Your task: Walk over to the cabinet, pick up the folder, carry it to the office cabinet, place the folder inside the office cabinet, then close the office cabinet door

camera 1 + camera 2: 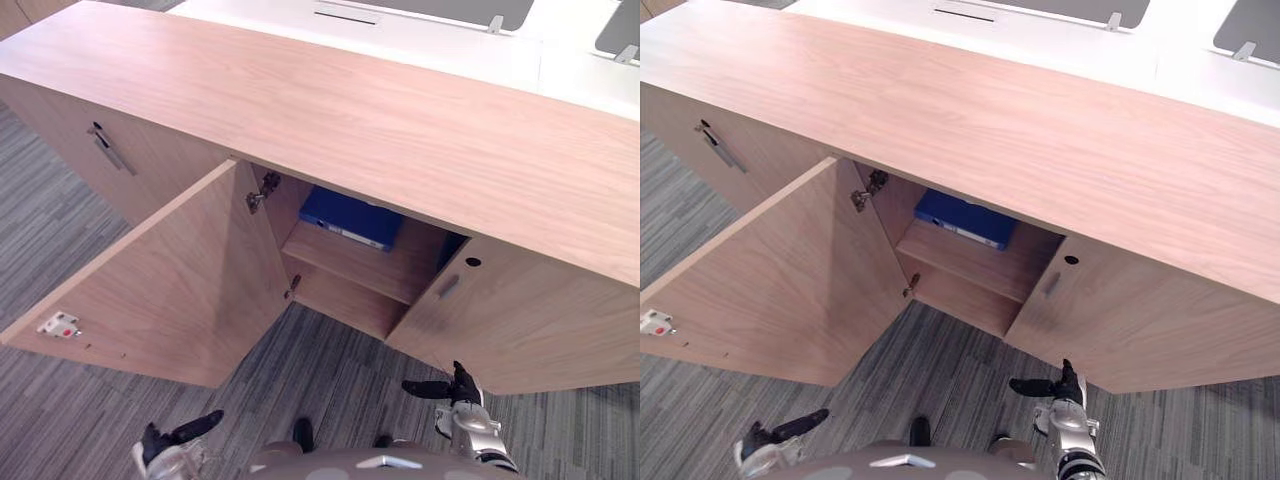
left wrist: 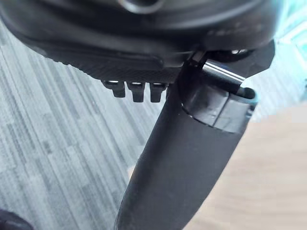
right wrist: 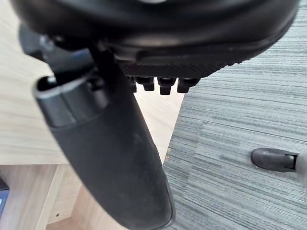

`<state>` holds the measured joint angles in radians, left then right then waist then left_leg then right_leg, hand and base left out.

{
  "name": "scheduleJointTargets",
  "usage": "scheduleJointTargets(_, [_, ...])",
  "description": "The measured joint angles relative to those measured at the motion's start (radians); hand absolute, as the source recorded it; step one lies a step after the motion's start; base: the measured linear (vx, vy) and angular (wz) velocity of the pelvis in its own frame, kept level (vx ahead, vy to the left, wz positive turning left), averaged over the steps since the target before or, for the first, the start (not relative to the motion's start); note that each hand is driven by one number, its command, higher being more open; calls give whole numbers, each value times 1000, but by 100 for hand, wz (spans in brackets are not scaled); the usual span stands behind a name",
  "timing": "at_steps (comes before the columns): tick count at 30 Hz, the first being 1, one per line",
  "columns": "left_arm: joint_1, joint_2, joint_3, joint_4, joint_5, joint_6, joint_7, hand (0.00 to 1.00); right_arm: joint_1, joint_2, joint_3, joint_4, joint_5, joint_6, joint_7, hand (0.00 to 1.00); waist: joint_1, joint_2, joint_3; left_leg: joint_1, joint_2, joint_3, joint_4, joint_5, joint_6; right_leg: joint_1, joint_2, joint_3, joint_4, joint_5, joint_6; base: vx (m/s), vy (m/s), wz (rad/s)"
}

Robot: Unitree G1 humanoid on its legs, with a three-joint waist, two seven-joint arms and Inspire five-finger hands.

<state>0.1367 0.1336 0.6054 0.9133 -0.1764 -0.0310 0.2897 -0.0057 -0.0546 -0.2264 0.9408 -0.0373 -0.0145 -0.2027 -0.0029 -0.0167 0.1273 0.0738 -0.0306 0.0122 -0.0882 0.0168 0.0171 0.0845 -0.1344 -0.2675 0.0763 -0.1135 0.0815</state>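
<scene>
Floor: grey striped carpet [image 1: 330,375] under a long pale-wood office cabinet [image 1: 400,130].
Folder: flat blue folder [image 1: 350,218] on the inner shelf, frame centre. Its long axis runs along the shelf, spine probably outward.
Hands: left hand [image 1: 162,445] and right hand [image 1: 455,388] at the lower edge, fingers loose, empty.
Next: push the wide-swung wooden door [image 1: 170,290], lower left, shut evenly near its free edge.

I see the wooden cabinet [image 1: 350,110] standing on grey striped carpet [image 1: 330,380]. One door [image 1: 170,280] stands wide open, and on the shelf [image 1: 350,262] inside, a blue folder [image 1: 350,218] lies flat toward the back.
</scene>
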Motion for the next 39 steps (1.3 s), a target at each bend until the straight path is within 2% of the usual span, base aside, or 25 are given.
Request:
scheduleJointTargets(11, [2,102,7,-263,-35,-29,19,100,26,-4,3,14,0,0,-3,100,21,2,-1,22,0,-3,-6,0,0,23,1,8,0,1,-2,-39,-13,0])
scheduleJointTargets(18, [-7,157,-44,-390,-26,-58,12,100,33,-24,3,13,0,0,8,100,23,3,-2,22,0,-6,-6,0,0,23,4,24,-1,-1,-6,0,0,0])
scheduleJointTargets(25, [-5,169,-72,-421,-10,-67,-12,100,49,-24,9,13,0,1,28,100,29,3,-2,27,4,-5,-5,0,0,27,9,49,-2,2,-12,-7,-4,0])
scheduleJointTargets(28, [3,178,-106,-443,-10,-67,-28,100,65,-24,9,13,0,2,31,100,47,0,-4,28,5,-5,-5,1,0,27,11,54,-2,2,-13,-48,-28,-1])
scheduleJointTargets(33, [88,169,-182,-528,-10,-69,-34,100,76,-23,9,16,0,3,41,100,55,-3,-5,27,5,-5,-6,3,-1,26,11,58,-1,2,-13,-38,-20,1])
scheduleJointTargets(39, [167,107,-239,-605,-11,-95,-52,100,89,-22,9,17,-1,6,49,100,61,1,-7,19,3,-18,-6,11,-1,24,10,57,-1,1,-15,-43,-23,7])
